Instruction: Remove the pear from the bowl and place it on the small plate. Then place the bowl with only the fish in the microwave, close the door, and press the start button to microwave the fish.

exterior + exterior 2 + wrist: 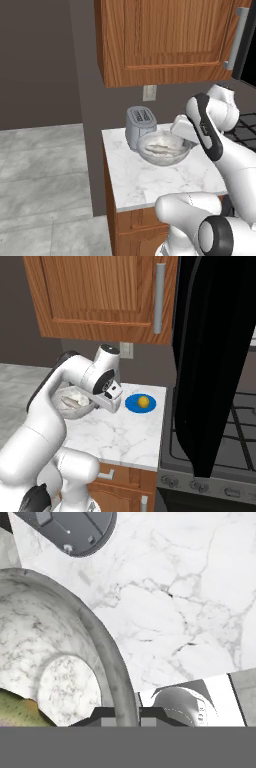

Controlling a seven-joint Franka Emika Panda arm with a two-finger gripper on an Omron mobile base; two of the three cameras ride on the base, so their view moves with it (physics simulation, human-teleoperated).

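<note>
Pear [143, 401] already on plate [140, 403]; bowl [163, 148] with fish [161, 149] lifted just above the worktop [150, 177] beside the toaster [139, 126]. Jaws clamped narrow on the bowl's rim. Keep the bowl level and carry it slowly toward the open microwave door [210, 361], lest the rim slip.

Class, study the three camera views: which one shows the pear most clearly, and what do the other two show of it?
The right base view shows it best: the pear sits whole and unobstructed on the small plate. I cannot make out the pear in the left base view or the hand view, which look at the bowl instead.
</note>
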